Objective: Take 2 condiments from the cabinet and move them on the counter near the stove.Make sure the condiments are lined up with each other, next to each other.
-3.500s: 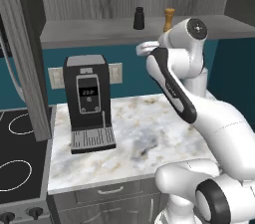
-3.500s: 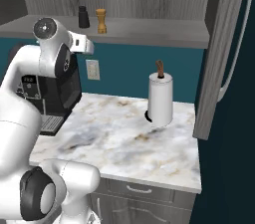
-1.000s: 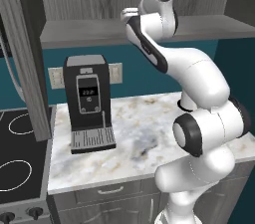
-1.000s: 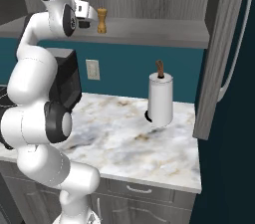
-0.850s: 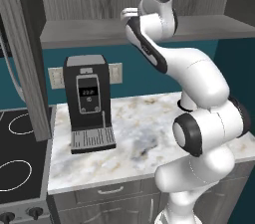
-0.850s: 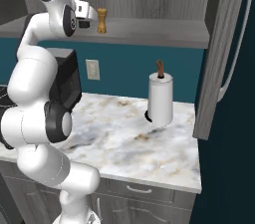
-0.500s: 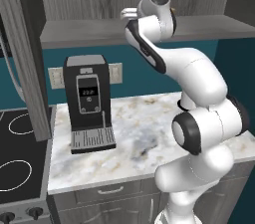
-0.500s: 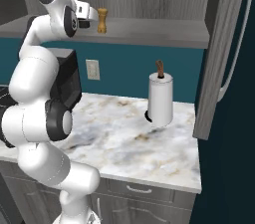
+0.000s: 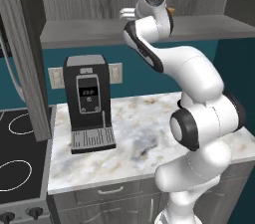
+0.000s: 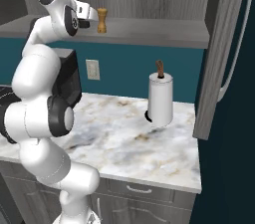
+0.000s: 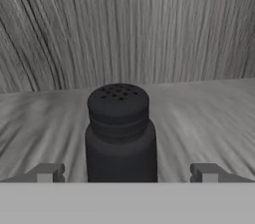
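The black shaker (image 11: 119, 133) stands upright on the cabinet (image 10: 149, 34) shelf board, close to the wood-grain back wall, and it sits squarely between the two fingers (image 11: 47, 172), which are spread wide on either side of it without touching. The gripper (image 11: 124, 173) has nothing in its hold yet. Seen from the right base camera, the wooden mill (image 10: 102, 20) stands on the same shelf just beside the hand, on the side away from the arm's shoulder.

From here the likely next move is to close on the black shaker, and a few things could spoil it. The shaker narrows toward its perforated cap, so a grip taken too high could slip off or squeeze it upward. If the fingers close unevenly, one would push the shaker before the other meets it and tip it against the back wall. The wooden mill is near enough that a sideways drift of the hand could knock it over or roll it off the shelf onto the countertop (image 10: 124, 138) below. Lifting out carelessly could also catch the shelf edge.
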